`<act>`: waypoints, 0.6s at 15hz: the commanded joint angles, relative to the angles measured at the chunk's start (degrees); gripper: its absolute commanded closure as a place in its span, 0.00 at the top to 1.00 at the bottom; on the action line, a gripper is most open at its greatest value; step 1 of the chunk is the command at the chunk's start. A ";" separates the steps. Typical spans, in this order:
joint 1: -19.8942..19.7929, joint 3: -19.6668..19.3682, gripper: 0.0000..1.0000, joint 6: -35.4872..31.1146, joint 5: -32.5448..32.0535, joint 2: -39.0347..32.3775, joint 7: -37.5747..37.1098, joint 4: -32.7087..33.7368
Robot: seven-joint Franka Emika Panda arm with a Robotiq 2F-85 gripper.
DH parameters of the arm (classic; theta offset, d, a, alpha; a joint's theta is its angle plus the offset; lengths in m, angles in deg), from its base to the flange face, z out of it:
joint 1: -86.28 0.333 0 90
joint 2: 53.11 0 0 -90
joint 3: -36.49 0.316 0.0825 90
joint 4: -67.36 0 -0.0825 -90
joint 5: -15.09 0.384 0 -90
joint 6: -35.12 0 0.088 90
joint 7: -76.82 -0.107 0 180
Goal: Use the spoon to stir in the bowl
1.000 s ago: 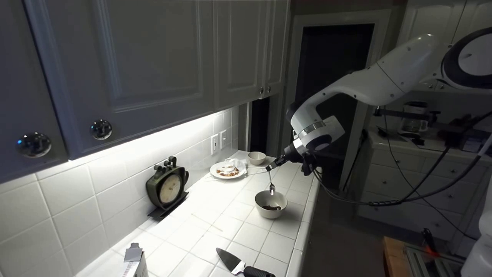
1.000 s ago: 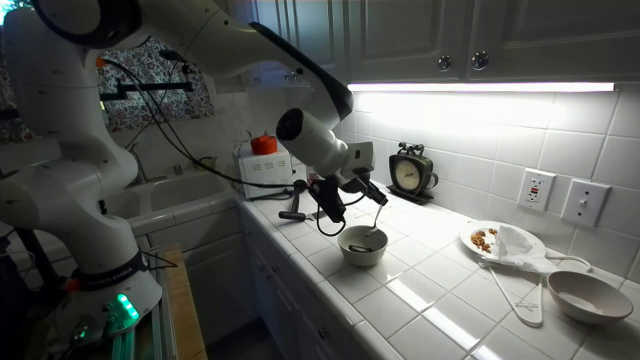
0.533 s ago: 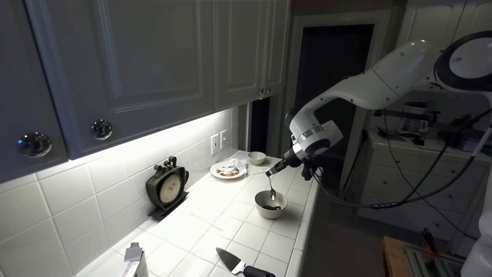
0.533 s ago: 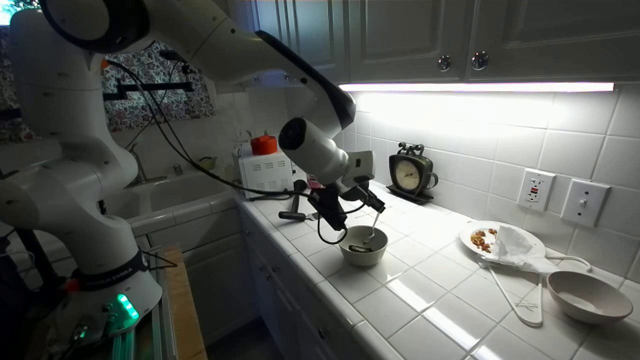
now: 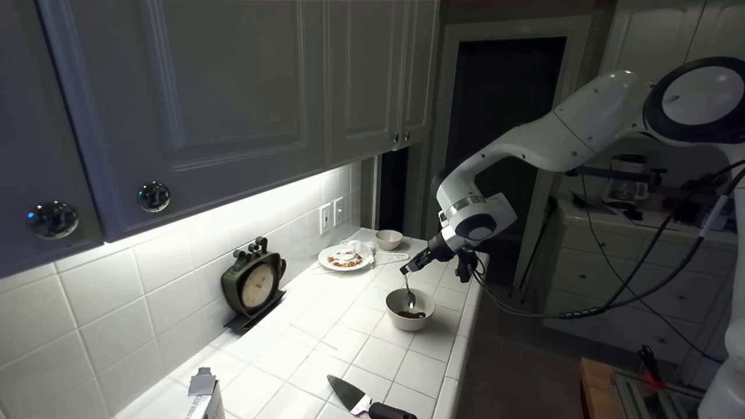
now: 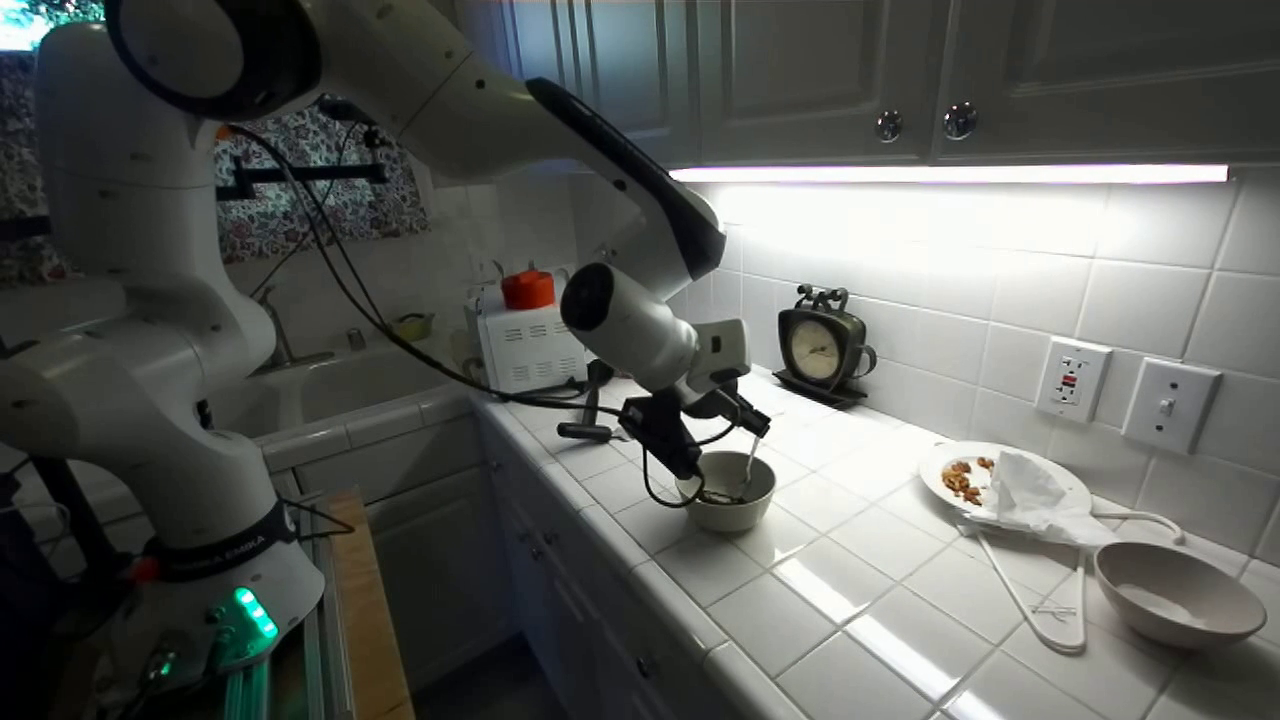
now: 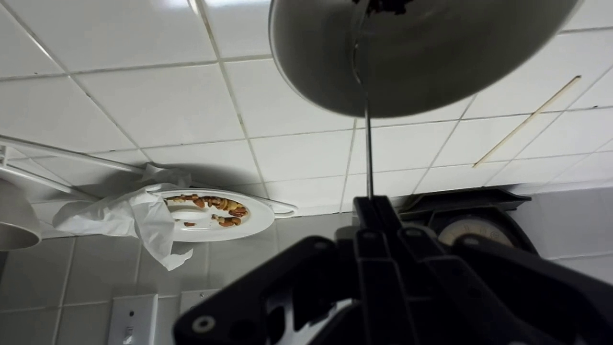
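Observation:
My gripper (image 5: 405, 270) is shut on the handle end of the slender silvery spoon (image 5: 411, 298). In the wrist view the gripper fingertips (image 7: 371, 199) pinch the thin spoon handle (image 7: 368, 148). The pale grey-white bowl (image 5: 410, 323) stands upright on the counter below the gripper, also in an exterior view (image 6: 730, 517) and the wrist view (image 7: 431, 91). The spoon slants down into the bowl, its head inside near the dark contents (image 5: 412, 315). I cannot tell whether the head touches them. The gripper (image 6: 763, 428) stays above the bowl rim.
A white plate (image 6: 933, 480) with food and crumpled paper lies near the wall. A smaller pale dish (image 6: 1180, 605) and a white hanger (image 6: 1065, 640) are close by. A green clock scale (image 5: 256, 285) stands at the backsplash. A cake server (image 5: 349, 396) lies on the counter. Cabinets (image 5: 233, 87) hang above.
My gripper has moved down towards the bowl. The spoon head has gone from about rim height to deeper inside the bowl. The bowl has not moved.

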 commanded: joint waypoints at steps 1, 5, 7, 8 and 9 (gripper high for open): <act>-0.06 -0.94 0.01 3.39 5.52 -2.22 8.70 2.03; 0.29 -1.83 0.01 5.56 8.93 -3.74 15.17 2.38; 0.37 -2.17 0.01 6.01 9.89 -4.38 17.64 2.49; 0.38 -2.27 0.01 6.27 10.38 -4.68 18.57 2.54; 0.38 -2.32 0.01 6.65 10.71 -4.77 19.30 2.58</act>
